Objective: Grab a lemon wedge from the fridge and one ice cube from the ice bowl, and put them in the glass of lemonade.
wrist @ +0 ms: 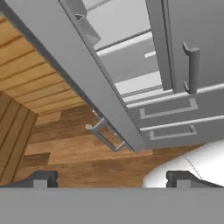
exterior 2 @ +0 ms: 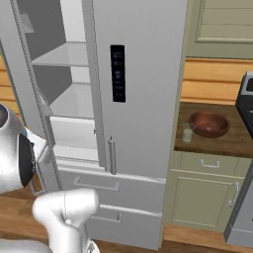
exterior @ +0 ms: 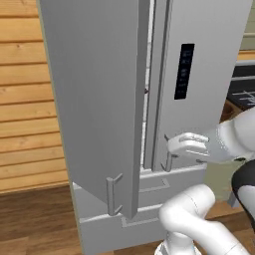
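Observation:
The grey fridge [exterior: 199, 60] has its left door [exterior: 94, 99] swung wide open, and white shelves [exterior 2: 74, 101] show inside. The lemon wedge is hidden from view. My gripper [exterior: 169, 149] hovers in front of the fridge, well away from the right door's handle, open with nothing between its fingers. In the hand view the fingertips [wrist: 41, 178] stand far apart, with the open door's handle [wrist: 105, 136] ahead of them and apart from them. The brown ice bowl [exterior 2: 210, 123] and the glass of lemonade [exterior 2: 187, 132] stand on the counter right of the fridge.
The open door juts out over the wooden floor [wrist: 65, 153] to the left of the arm. Two lower drawers [exterior 2: 96, 185] sit under the fridge doors. A cabinet [exterior 2: 202, 197] stands under the counter, and a dark stove edge [exterior 2: 245, 99] is at far right.

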